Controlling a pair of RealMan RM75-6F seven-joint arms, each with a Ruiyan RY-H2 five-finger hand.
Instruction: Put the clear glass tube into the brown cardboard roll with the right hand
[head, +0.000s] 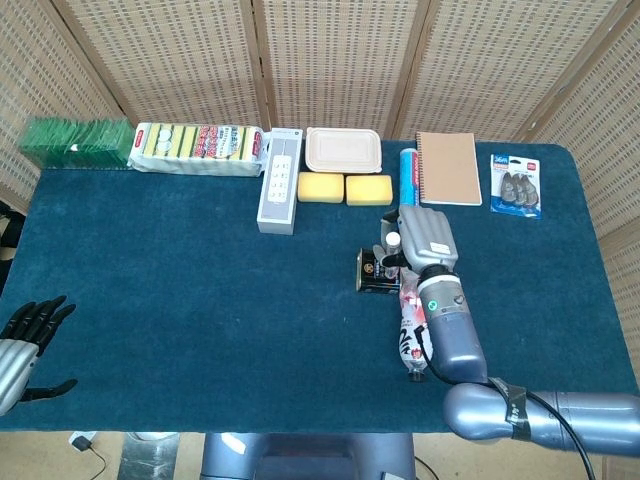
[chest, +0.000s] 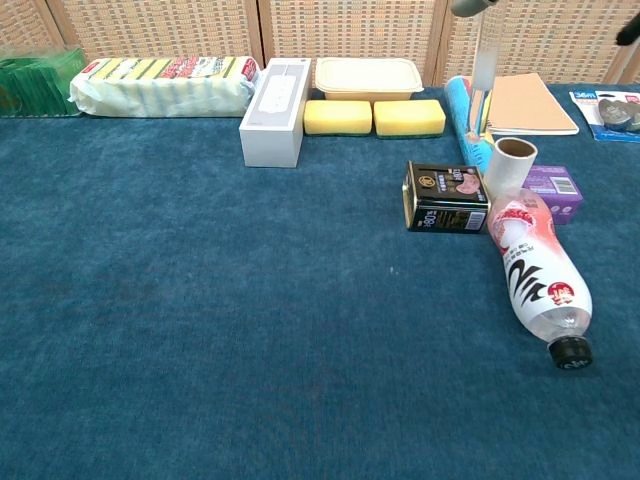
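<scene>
The clear glass tube (chest: 483, 75) hangs upright, and my right hand (head: 422, 238) pinches its capped top end (head: 393, 240). In the chest view only a fingertip (chest: 470, 6) shows at the top edge. The brown cardboard roll (chest: 512, 165) stands upright with its opening facing up, between a black tin (chest: 445, 198) and a purple box (chest: 553, 185). The tube's lower end is above and to the left of the roll's opening, in front of the blue roll (chest: 465, 115). In the head view my hand hides the cardboard roll. My left hand (head: 25, 335) hovers over the table's near left edge, fingers apart and holding nothing.
A plastic bottle (chest: 535, 275) lies on its side just in front of the cardboard roll. A notebook (head: 448, 168), two yellow sponges (chest: 374, 117), a food container (chest: 366, 76) and a white box (chest: 274, 125) line the back of the table.
</scene>
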